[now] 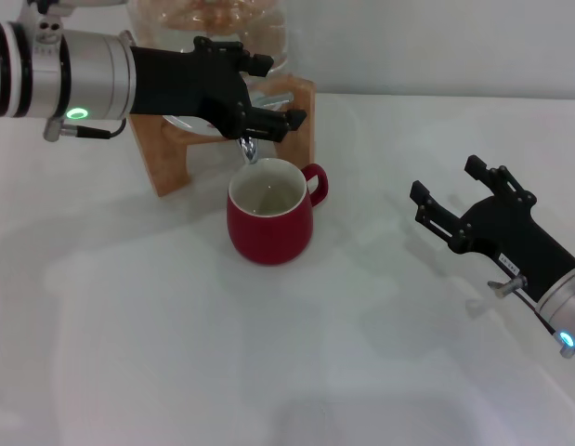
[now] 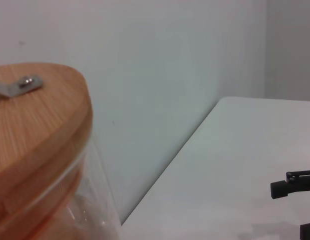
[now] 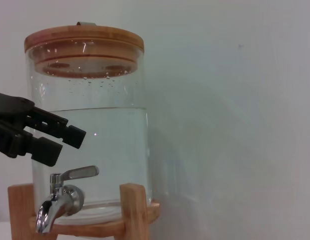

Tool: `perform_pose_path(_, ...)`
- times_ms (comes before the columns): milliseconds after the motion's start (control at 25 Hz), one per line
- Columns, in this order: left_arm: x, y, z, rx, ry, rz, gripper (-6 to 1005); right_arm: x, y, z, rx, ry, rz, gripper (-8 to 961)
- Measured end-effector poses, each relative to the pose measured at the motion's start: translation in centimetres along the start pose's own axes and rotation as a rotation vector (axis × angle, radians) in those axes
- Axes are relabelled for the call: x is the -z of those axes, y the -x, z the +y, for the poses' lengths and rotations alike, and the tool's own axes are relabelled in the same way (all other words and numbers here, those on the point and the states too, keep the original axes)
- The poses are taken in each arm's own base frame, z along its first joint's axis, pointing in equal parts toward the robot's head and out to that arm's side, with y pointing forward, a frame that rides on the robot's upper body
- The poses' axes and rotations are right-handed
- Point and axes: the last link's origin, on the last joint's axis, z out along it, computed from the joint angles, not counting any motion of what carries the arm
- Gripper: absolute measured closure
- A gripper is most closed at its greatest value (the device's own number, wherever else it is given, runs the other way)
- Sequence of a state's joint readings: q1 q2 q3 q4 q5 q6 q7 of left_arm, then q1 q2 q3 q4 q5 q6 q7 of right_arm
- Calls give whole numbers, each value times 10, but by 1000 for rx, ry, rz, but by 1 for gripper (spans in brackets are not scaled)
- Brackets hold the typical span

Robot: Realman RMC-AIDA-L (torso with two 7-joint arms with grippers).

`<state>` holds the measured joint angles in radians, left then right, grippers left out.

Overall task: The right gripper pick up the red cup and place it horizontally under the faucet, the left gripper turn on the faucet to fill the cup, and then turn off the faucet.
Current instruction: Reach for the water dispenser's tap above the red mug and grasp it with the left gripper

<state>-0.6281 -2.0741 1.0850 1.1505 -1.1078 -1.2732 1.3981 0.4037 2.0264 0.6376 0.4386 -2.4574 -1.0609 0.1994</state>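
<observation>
The red cup (image 1: pixel 268 223) stands upright on the white table, cream inside showing, handle to the right. It sits directly below the chrome faucet (image 1: pixel 249 150) of the glass dispenser jar (image 1: pixel 213 23). My left gripper (image 1: pixel 278 93) is open, its black fingers spread around the faucet's lever area. In the right wrist view the left gripper (image 3: pixel 64 144) hangs just above the lever of the faucet (image 3: pixel 62 197), not touching it. No water stream shows. My right gripper (image 1: pixel 445 178) is open and empty, well to the right of the cup.
The jar (image 3: pixel 87 130) is over half full of water, with a wooden lid (image 2: pixel 34 120) and a wooden stand (image 1: pixel 176 163). A white wall stands close behind it. White table (image 1: pixel 287 372) spreads in front.
</observation>
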Motion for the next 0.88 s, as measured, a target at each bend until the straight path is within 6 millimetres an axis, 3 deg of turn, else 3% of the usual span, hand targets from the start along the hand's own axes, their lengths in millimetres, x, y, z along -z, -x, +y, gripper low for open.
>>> perform_pose_path(880,-16,0,3,-26,4,-10,154,0,1,1,1,6,-4,83)
